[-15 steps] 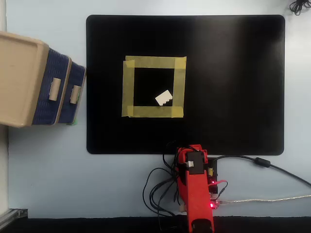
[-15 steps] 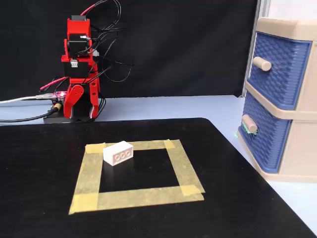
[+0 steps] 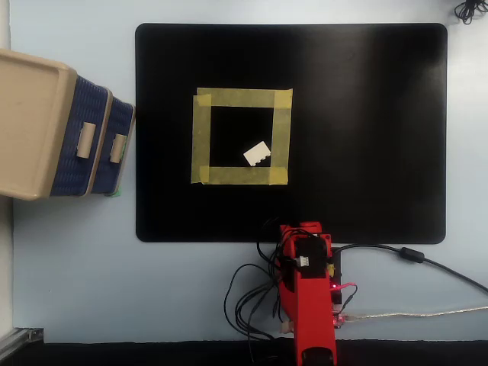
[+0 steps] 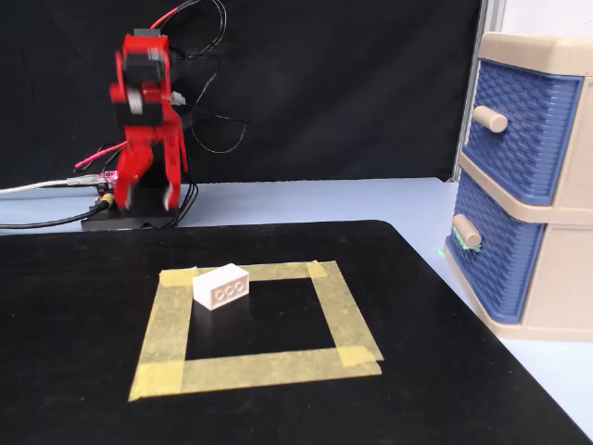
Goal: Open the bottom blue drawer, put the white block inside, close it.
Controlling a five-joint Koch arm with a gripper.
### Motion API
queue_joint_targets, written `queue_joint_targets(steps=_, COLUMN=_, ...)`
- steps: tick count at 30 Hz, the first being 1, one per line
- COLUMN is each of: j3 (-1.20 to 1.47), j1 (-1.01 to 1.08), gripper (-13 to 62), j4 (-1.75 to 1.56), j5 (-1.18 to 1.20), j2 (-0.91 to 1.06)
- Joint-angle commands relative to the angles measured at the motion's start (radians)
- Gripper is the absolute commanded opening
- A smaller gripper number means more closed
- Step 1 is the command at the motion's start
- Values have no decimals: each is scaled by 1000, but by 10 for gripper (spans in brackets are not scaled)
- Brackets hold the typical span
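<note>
The white block (image 3: 258, 155) (image 4: 220, 285) lies on the black mat inside a square of yellow tape (image 3: 241, 97) (image 4: 264, 366). The beige drawer unit stands off the mat, at the left in the overhead view and at the right in the fixed view. Its bottom blue drawer (image 3: 122, 145) (image 4: 500, 255) is closed, and so is the top blue drawer (image 3: 80, 137) (image 4: 519, 125). My red arm (image 3: 306, 290) is folded up at its base, far from both. The gripper (image 4: 148, 197) hangs down, blurred, with its jaws unclear.
The black mat (image 3: 366, 130) (image 4: 83, 278) covers most of the light blue table. Cables (image 3: 252, 305) trail around the arm's base, and a thicker cable (image 3: 412, 255) runs off to the right in the overhead view. A bit of green tape (image 4: 445, 248) sits at the drawer unit's foot.
</note>
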Motion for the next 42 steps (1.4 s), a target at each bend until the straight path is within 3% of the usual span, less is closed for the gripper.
queue_joint_targets(steps=1, j3=-152, j1=-40, gripper=339, j4=28, j5=-41, j2=34)
queue_joint_targets(steps=4, j3=-295, j1=-202, gripper=339, j4=-87, j5=-238, j2=-48)
queue_joint_targets(steps=9, j3=-301, j1=-802, gripper=339, j4=-638, j5=-953, j2=-316)
queue_joint_targets(steps=11, j3=-265, j1=-873, gripper=338, j4=-992, j5=-1224, j2=-420)
queue_joint_targets(steps=14, j3=-86, j1=-879, gripper=338, j4=-1476, j5=-1439, j2=-442)
queue_joint_targets(steps=18, j3=140, j1=-881, gripper=338, j4=-2126, j5=-1468, j2=-528)
queue_joint_targets(steps=24, j3=94, j1=-927, gripper=338, j4=-2726, j5=-1463, j2=-974)
queue_joint_targets(steps=42, j3=-575, j1=-999, gripper=338, j4=-2772, j5=-1362, j2=-1506)
